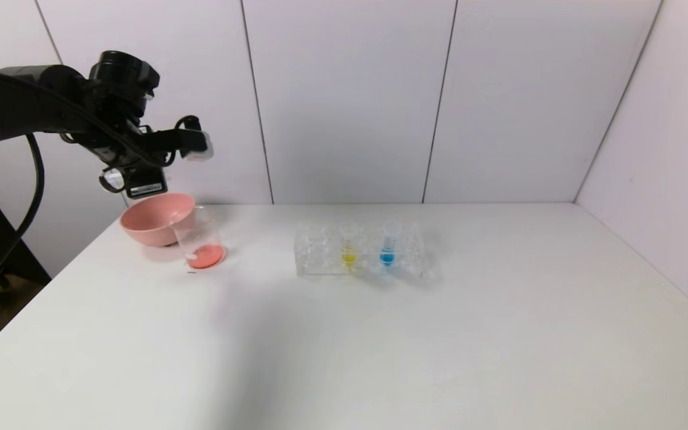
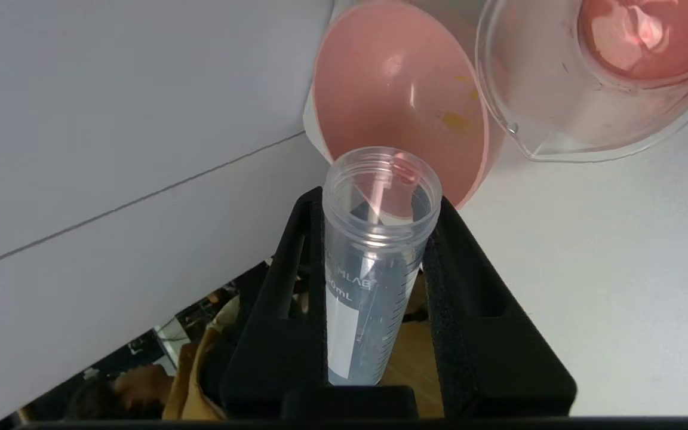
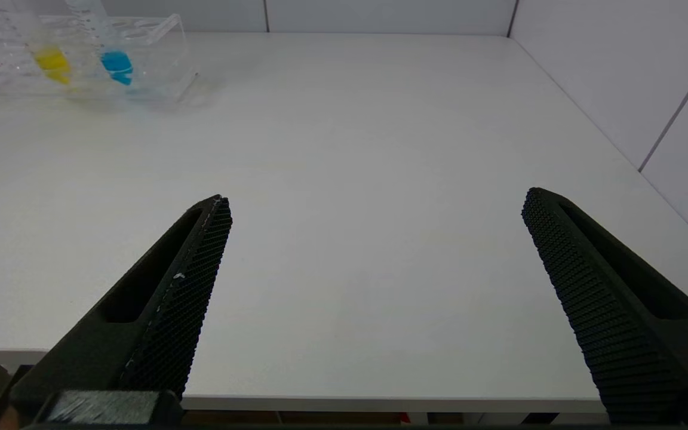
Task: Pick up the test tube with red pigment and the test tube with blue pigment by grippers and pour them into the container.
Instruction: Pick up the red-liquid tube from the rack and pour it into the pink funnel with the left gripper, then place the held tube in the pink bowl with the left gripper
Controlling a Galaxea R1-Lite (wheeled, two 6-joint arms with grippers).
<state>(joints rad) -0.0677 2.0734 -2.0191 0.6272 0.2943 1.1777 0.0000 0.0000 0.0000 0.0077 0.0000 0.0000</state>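
My left gripper point(image 2: 380, 203) is shut on the test tube with red pigment point(image 2: 374, 280), a clear tube that holds only a red streak near its mouth. The tube's mouth is not turned down at the pink bowl point(image 2: 392, 89). In the head view this gripper point(image 1: 132, 179) hangs above the bowl point(image 1: 156, 218) at the table's far left. The container point(image 1: 199, 239), a clear beaker, stands against the bowl with red liquid at its bottom; it also shows in the left wrist view point(image 2: 559, 101). The test tube with blue pigment point(image 1: 388, 245) stands upright in the rack point(image 1: 320, 251). My right gripper point(image 3: 377, 200) is open and empty over the table's near edge.
A yellow-liquid tube point(image 1: 349, 246) stands in the rack beside the blue one; both show in the right wrist view, yellow point(image 3: 51, 60) and blue point(image 3: 111, 54). The white table point(image 1: 439, 334) is bounded by walls behind and on the right.
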